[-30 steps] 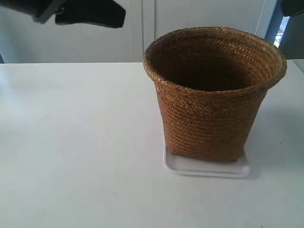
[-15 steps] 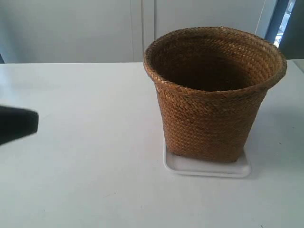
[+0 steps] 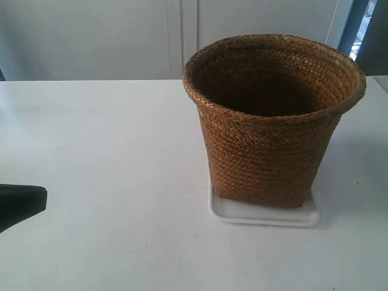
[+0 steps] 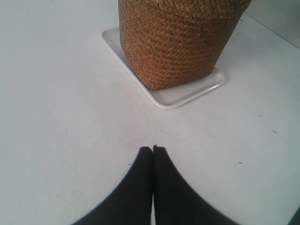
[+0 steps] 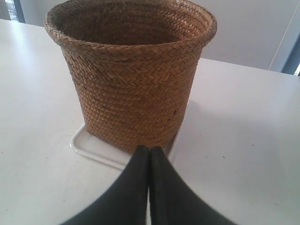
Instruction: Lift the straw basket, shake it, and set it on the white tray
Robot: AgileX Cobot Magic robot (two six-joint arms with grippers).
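The straw basket (image 3: 273,127) nearly covers the white tray (image 3: 306,216).

We find one obstacle on the white table (image 3: 109,151): the straw basket (image 3: 273,121), upright on the white tray (image 3: 267,217), whose low rim edges the base. The basket's braided rim flares wider than its base, overhanging the tray; its mouth lies open from above. Bare table separates the left gripper (image 4: 153,149), fingers pressed together, from the tray. The right gripper (image 5: 149,149), likewise closed, sits near the basket's wall. A dark arm part (image 3: 21,205) juts in at the exterior view's left edge, well apart from the basket.
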